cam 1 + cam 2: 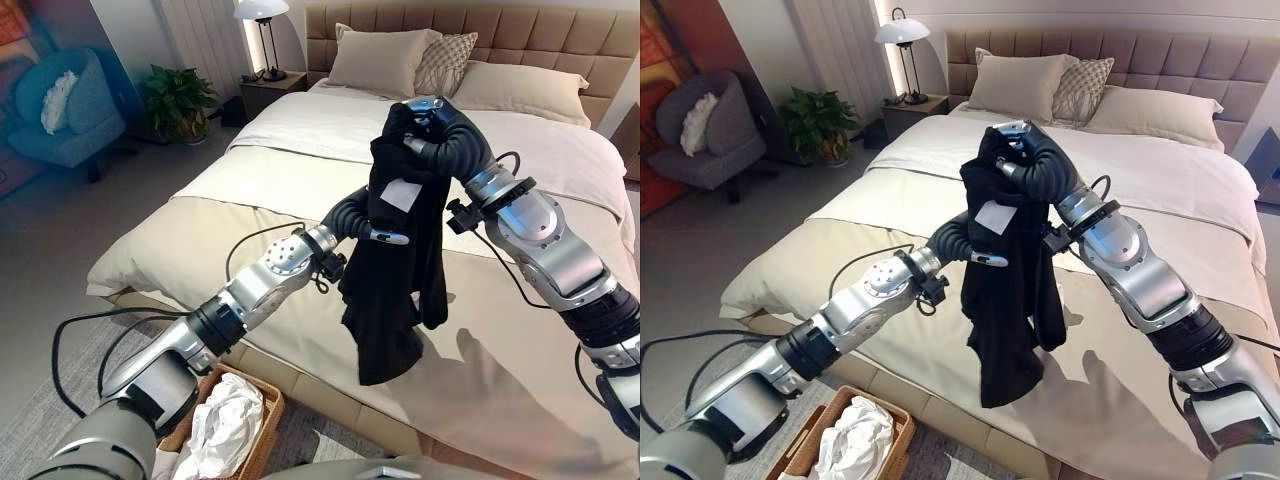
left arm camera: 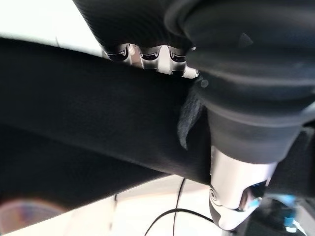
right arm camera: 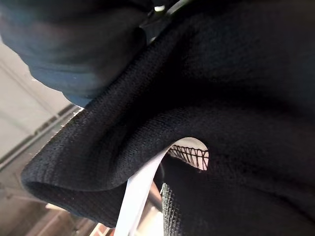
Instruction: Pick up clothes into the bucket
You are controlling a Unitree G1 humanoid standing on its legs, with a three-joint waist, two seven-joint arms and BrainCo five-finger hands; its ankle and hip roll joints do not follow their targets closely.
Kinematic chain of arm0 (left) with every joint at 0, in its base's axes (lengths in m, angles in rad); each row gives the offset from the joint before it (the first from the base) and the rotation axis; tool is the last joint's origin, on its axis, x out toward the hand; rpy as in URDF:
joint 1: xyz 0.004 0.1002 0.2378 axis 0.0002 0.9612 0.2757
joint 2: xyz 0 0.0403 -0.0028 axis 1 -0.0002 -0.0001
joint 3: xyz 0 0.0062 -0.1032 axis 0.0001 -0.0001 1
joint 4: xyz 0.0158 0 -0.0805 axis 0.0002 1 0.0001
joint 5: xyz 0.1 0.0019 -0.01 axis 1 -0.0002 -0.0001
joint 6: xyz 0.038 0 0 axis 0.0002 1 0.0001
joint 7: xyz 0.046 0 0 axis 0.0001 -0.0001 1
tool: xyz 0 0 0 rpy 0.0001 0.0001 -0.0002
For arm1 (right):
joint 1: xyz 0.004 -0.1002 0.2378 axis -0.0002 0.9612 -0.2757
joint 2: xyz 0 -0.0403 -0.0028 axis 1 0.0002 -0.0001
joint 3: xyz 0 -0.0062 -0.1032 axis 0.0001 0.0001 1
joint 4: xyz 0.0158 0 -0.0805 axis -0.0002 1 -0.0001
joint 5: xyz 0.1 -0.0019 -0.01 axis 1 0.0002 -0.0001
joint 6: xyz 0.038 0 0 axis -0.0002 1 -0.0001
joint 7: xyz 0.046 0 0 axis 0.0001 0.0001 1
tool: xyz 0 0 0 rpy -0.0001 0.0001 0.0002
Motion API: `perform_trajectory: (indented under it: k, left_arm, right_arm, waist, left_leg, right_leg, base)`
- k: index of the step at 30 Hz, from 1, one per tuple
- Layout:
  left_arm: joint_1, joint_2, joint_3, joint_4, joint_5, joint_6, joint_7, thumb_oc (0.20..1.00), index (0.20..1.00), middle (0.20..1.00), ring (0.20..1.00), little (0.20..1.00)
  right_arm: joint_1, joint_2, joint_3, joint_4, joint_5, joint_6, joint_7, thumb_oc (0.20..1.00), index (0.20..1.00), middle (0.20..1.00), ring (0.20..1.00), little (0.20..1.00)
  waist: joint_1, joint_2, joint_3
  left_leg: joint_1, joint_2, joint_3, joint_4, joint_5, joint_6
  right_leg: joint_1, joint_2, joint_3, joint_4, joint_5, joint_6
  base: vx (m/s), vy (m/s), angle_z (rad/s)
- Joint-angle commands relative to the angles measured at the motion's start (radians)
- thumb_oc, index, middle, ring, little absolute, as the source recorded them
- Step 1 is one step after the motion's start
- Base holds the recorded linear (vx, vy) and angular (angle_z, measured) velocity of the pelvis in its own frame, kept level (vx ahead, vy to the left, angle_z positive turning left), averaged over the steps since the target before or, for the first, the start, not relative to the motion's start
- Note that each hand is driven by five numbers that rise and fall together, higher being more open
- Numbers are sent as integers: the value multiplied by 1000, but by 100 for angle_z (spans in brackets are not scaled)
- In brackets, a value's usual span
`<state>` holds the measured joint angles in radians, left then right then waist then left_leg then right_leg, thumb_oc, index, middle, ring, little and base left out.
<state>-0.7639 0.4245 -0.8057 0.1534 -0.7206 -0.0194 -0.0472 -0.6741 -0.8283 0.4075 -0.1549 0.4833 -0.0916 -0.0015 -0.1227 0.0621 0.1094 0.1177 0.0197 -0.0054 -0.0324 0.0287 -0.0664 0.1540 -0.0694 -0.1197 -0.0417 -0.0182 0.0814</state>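
Two hands on one black garment (image 1: 395,270), and I have it hanging in the air over the bed (image 1: 300,180). In the left eye view my right hand (image 1: 425,125) sits at the top of the cloth, about 1 o'clock from picture centre, fingers curled into the bunched fabric. My left hand (image 1: 385,236) comes in from 8 o'clock and reaches behind the cloth beside a white label (image 1: 401,194); one straight finger pokes out, and I cannot tell whether that hand grips. A wicker basket (image 1: 262,432) with white cloth (image 1: 222,425) in it stands on the floor at 7 o'clock, well below the garment.

Right eye view: same hold, the garment's tail drooping toward 6 o'clock, pillows (image 1: 1020,85) at 12, a lamp (image 1: 902,35) and a plant (image 1: 818,122) at 11, an armchair (image 1: 710,135) at 10.

Left wrist view: black cloth lies against the row of fingers (image 2: 147,55).

Right wrist view: black knit fabric up close, the white label strip (image 3: 140,189) hanging from a fold.
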Motion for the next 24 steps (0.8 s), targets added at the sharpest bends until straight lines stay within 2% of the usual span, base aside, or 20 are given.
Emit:
perform_trajectory:
  k: [1,2,4,5,9,10,12,15,16,17,18,20,21,22,23,24]
  left_arm:
    - [-114,-29,-47,78,-52,-12,-24,1000,1000,1000,1000,1000]
    - [-128,-19,-78,50,-124,2,-49,1000,1000,1000,1000,1000]
    - [-140,-8,-101,33,-152,16,-69,1000,1000,1000,1000,1000]
    - [-158,11,-135,-3,-209,33,-101,1000,1000,1000,1000,1000]
    - [-161,32,-160,-45,-273,53,-138,1000,1000,1000,1000,1000]
    - [-155,47,-161,-57,-278,50,-146,495,495,495,495,495]
    - [-129,98,-161,-91,-281,49,-164,200,200,200,200,200]
    - [-118,140,-156,-107,-257,48,-172,200,200,200,200,200]
    - [-107,192,-138,-118,-188,34,-171,200,200,200,200,200]
    - [-106,193,-138,-119,-187,35,-171,200,200,200,200,200]
    - [-104,218,-131,-135,-140,27,-175,200,200,200,200,200]
    - [-54,282,-64,-157,31,-6,-173,200,200,200,200,200]
    - [-52,283,-63,-158,32,-6,-173,200,200,200,200,200]
    - [-27,296,-38,-162,78,-10,-175,200,200,200,200,200]
    - [40,326,33,-171,162,-32,-162,200,200,200,200,200]
    - [43,327,34,-173,163,-31,-162,200,200,200,200,200]
  right_arm:
    - [-156,21,-7,-52,34,-50,-18,200,200,200,200,200]
    - [-167,24,1,-44,36,-48,-20,200,200,200,200,200]
    - [-172,23,6,-39,38,-48,-20,200,200,200,200,200]
    - [-177,24,14,-29,38,-47,-17,200,200,200,200,200]
    - [-176,27,12,-11,33,-48,-22,200,200,200,200,200]
    - [-172,29,6,-10,29,-49,-24,200,200,200,200,200]
    - [-159,27,-11,2,16,-51,-30,200,200,200,200,200]
    - [-144,27,-28,11,5,-52,-34,200,200,200,200,200]
    - [-122,17,-53,14,-6,-51,-39,410,410,410,410,410]
    - [-120,18,-54,13,-7,-51,-39,410,410,410,410,410]
    - [-105,13,-71,10,-13,-51,-38,790,790,790,790,790]
    - [-53,8,-139,8,-49,-51,-43,1000,1000,1000,1000,1000]
    - [-50,8,-140,6,-50,-51,-43,1000,1000,1000,1000,1000]
    - [-35,8,-159,8,-62,-50,-46,1000,1000,1000,1000,1000]
    - [8,11,-205,16,-75,-50,-54,1000,1000,1000,1000,1000]
    - [10,11,-205,15,-75,-49,-54,1000,1000,1000,1000,1000]
  waist:
    - [15,-44,-48]
    - [13,-40,-50]
    - [11,-39,-51]
    - [9,-37,-53]
    - [5,-34,-54]
    - [4,-32,-54]
    - [7,-30,-54]
    - [11,-29,-55]
    - [17,-28,-54]
    - [17,-29,-54]
    - [20,-29,-54]
    - [33,-31,-51]
    - [32,-31,-52]
    - [36,-33,-52]
    - [46,-37,-50]
    - [45,-36,-53]
  left_leg:
    - [-11,-16,0,73,-85,4]
    - [-10,-17,2,71,-85,5]
    - [-10,-20,3,70,-86,6]
    - [-9,-22,3,67,-86,7]
    - [-10,-26,4,67,-88,10]
    - [-9,-27,5,66,-89,11]
    - [-9,-32,6,64,-91,16]
    - [-10,-36,9,64,-92,19]
    - [-11,-40,7,64,-93,23]
    - [-10,-40,7,64,-93,23]
    - [-11,-41,8,64,-93,25]
    - [-11,-44,7,62,-96,30]
    - [-10,-44,8,62,-96,30]
    - [-11,-46,7,62,-97,31]
    - [-17,-51,5,63,-90,35]
    - [-12,-50,4,61,-98,34]
  right_leg:
    - [-30,-38,-44,74,-43,30]
    - [-30,-41,-43,72,-41,33]
    - [-30,-41,-42,72,-40,35]
    - [-31,-44,-40,70,-37,38]
    - [-34,-49,-37,68,-32,41]
    - [-34,-51,-36,68,-31,43]
    - [-39,-55,-31,69,-28,47]
    - [-42,-58,-27,70,-25,49]
    - [-44,-62,-24,70,-20,52]
    - [-44,-62,-23,70,-20,52]
    - [-45,-63,-22,69,-19,53]
    - [-46,-68,-21,68,-19,56]
    - [-46,-68,-21,68,-19,56]
    - [-45,-70,-20,67,-19,57]
    - [-52,-76,-22,67,-10,58]
    - [-47,-75,-22,67,-18,59]
  base:
    - [4,51,0]
    - [4,53,0]
    - [5,41,0]
    - [3,42,-2]
    - [1,44,-1]
    - [-2,35,0]
    - [-3,52,-3]
    - [-5,42,-2]
    - [-11,38,0]
    - [-10,31,-2]
    - [0,0,0]
    - [-14,39,0]
    - [-7,30,0]
    - [-30,31,-1]
    - [0,0,0]
    - [-4,27,-5]
